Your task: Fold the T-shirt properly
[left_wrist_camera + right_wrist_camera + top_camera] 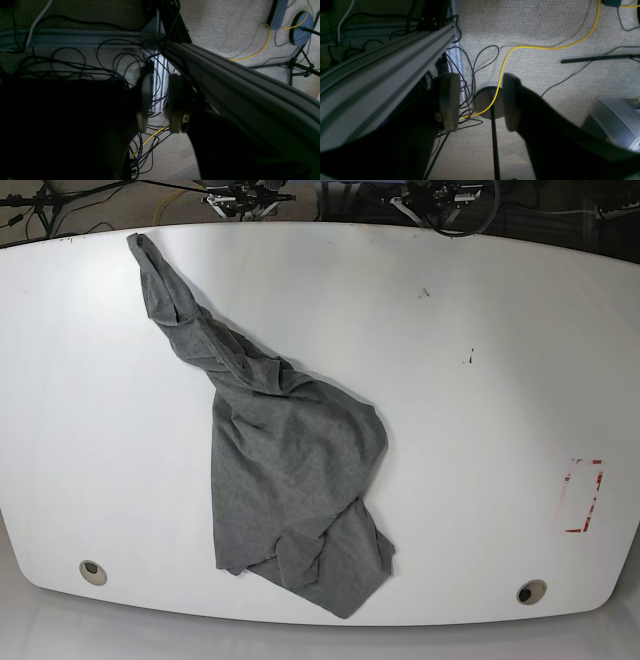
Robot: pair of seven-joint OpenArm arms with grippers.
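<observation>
The heather-grey T-shirt point(290, 470) lies crumpled on the white table point(480, 430). It runs as a twisted strip from the far left down to a wider bunched part at the near edge. It shows in neither wrist view. My left gripper point(158, 125) is open by a narrow gap and empty, hanging past the table's far edge above the floor. My right gripper point(480, 125) is half open and empty, also above the floor. In the base view both arms show only as small parts at the far edge, the left arm point(440, 195) and the right arm point(245, 195).
A red-marked rectangle point(583, 495) is on the table's right side. Two round holes point(92, 571) point(530, 591) sit near the front corners. Under the grippers are aluminium frame rails point(237, 82), black cables, a yellow cable point(545, 47), a stand base point(486, 102) and a plastic box point(612, 120).
</observation>
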